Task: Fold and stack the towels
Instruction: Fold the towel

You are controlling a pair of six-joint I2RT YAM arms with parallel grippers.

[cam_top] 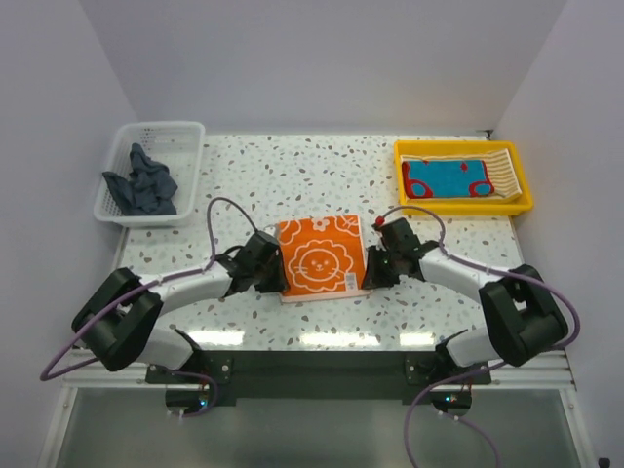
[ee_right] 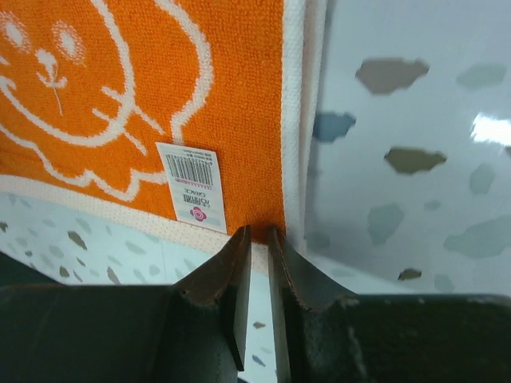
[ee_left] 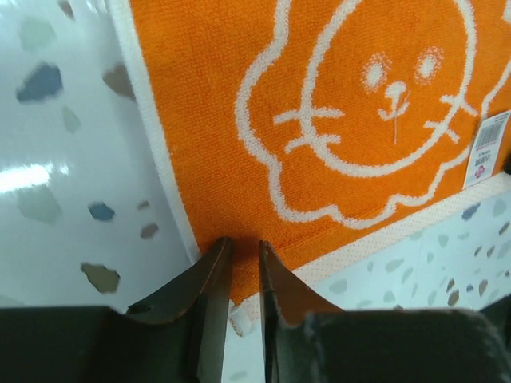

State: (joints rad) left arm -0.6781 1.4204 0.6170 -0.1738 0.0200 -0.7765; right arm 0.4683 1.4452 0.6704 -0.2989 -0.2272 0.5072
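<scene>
The left gripper [ee_left: 243, 249] is opening at the near left corner of the orange towel [ee_left: 319, 120], jaws almost together with the hem between them. The right gripper [ee_right: 258, 235] is opening at the near right corner the same way, just beside the barcode label [ee_right: 193, 185]. The towel lies flat on the speckled table [cam_top: 244, 175] between the two. Both arms reach low and inward from their bases.

Barcode tag [ee_right: 192, 185] on the orange towel [ee_right: 239, 80], its small print seemingly unreadable
</scene>
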